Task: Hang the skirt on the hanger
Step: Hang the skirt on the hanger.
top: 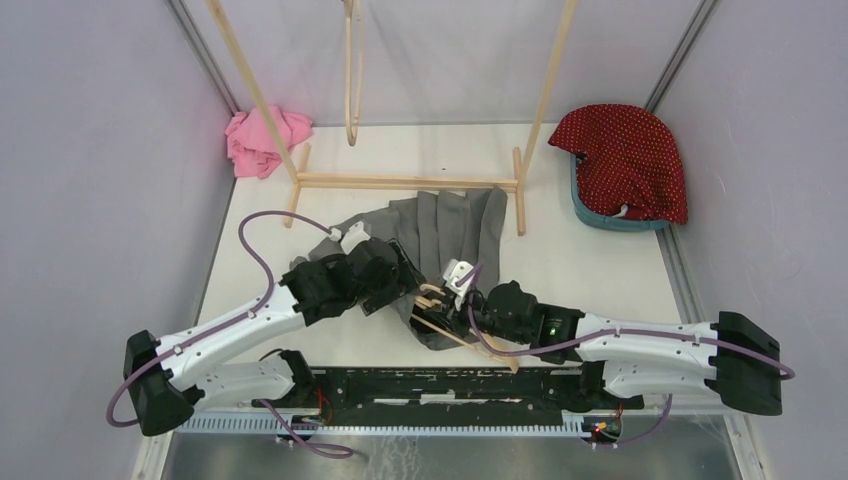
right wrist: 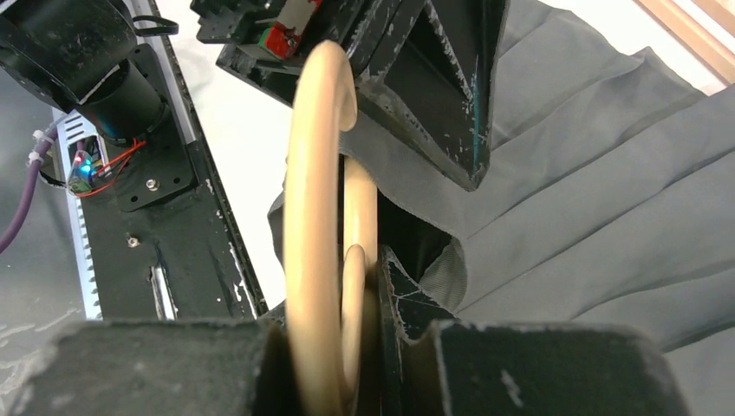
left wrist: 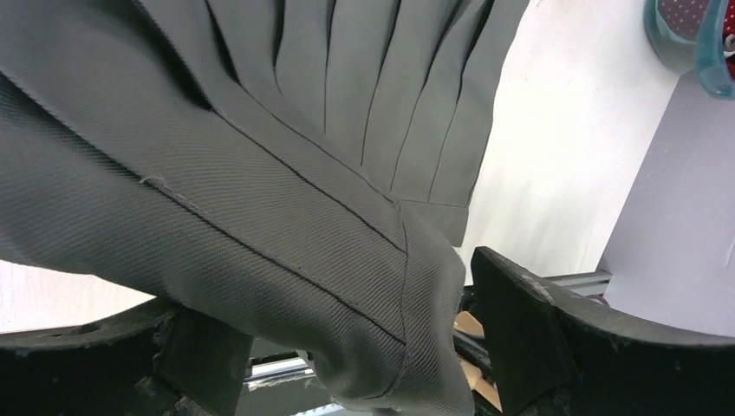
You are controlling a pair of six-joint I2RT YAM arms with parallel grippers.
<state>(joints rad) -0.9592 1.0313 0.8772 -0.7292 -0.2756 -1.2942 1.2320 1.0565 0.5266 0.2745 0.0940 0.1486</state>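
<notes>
The grey pleated skirt (top: pixel 455 222) lies on the table in front of the rack, its waist end lifted toward the arms. My left gripper (top: pixel 405 282) is open, and the skirt's waistband (left wrist: pixel 364 286) bunches between its wide-apart fingers (left wrist: pixel 529 334), against the left one and clear of the right one. My right gripper (top: pixel 458 300) is shut on a wooden hanger (top: pixel 470 340). In the right wrist view the hanger (right wrist: pixel 316 217) stands edge-on between the pads, right beside the skirt (right wrist: pixel 607 199) and the left gripper's finger (right wrist: pixel 433 87).
A wooden garment rack (top: pixel 410 182) stands at the back with a second hanger (top: pixel 352 80) on it. A pink cloth (top: pixel 265 140) lies at its left foot. A teal basket (top: pixel 600 218) holding a red dotted garment (top: pixel 625 160) sits back right.
</notes>
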